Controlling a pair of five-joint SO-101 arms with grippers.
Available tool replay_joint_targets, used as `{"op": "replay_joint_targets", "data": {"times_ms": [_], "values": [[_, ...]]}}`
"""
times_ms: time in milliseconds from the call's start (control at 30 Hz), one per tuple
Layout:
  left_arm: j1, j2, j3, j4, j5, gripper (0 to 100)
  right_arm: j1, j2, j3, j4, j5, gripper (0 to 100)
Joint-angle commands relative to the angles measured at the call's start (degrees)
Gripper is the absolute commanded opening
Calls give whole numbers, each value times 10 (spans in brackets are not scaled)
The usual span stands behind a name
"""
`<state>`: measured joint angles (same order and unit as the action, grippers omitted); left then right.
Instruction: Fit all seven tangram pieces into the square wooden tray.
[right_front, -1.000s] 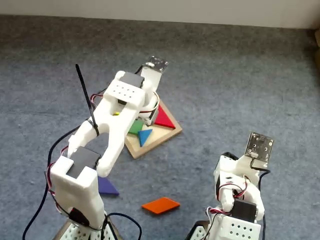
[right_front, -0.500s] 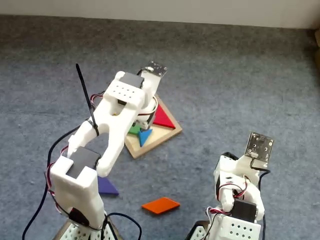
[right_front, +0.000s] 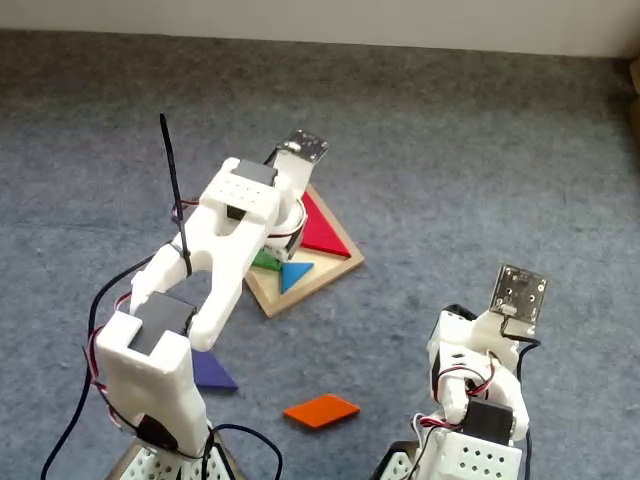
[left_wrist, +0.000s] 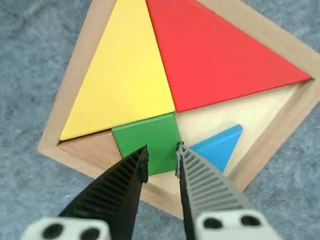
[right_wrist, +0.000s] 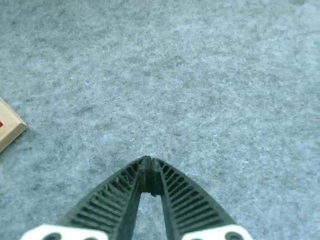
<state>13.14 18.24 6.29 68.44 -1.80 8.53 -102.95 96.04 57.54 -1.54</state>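
Nearest the arm bases, the orange parallelogram (right_front: 321, 410) lay flat on the grey carpet (right_front: 480, 180), well apart from the tray (right_front: 320, 285) on its near side. The purple triangle (right_front: 214, 372) lay on that same side of the tray, somewhat closer to it, with part of it hidden under the left arm. The right gripper (right_wrist: 149, 170) hung over bare carpet, also well apart from the tray, one corner of which showed in the right wrist view. Its jaws were pressed together at the tips and gripped nothing.

The left gripper (left_wrist: 161, 155) was above the near part of the tray. Its jaws stood a narrow gap apart with nothing caught between them, and both tips were over the green square (left_wrist: 150, 137). Whether they touched it could not be told. The green square lay inside the tray close to its near rim, with bare wood beside it. The blue triangle (left_wrist: 217, 147) lay in the tray near the square, partly behind one finger.

Farther in, the yellow triangle (left_wrist: 127, 75) and the red triangle (left_wrist: 220, 55) filled the far half of the tray, edge to edge. The square's far edge touched the yellow triangle, and bare tray floor showed between the red and blue triangles.
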Motion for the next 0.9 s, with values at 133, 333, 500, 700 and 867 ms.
{"op": "replay_joint_targets", "data": {"times_ms": [133, 333, 500, 700, 867], "values": [[7, -36, -14, 7, 56, 104, 5, -9, 64, -3, 0, 12], [59, -101, 43, 42, 60, 104, 7, -9, 64, -11, 0, 12], [58, -87, 84, 2, 60, 109, 7, -9, 64, -11, 0, 12], [16, -16, 41, -14, 60, 109, 7, -9, 64, -11, 0, 12], [-4, 55, -47, -10, 62, 109, 7, -9, 64, -11, 0, 12]]}}
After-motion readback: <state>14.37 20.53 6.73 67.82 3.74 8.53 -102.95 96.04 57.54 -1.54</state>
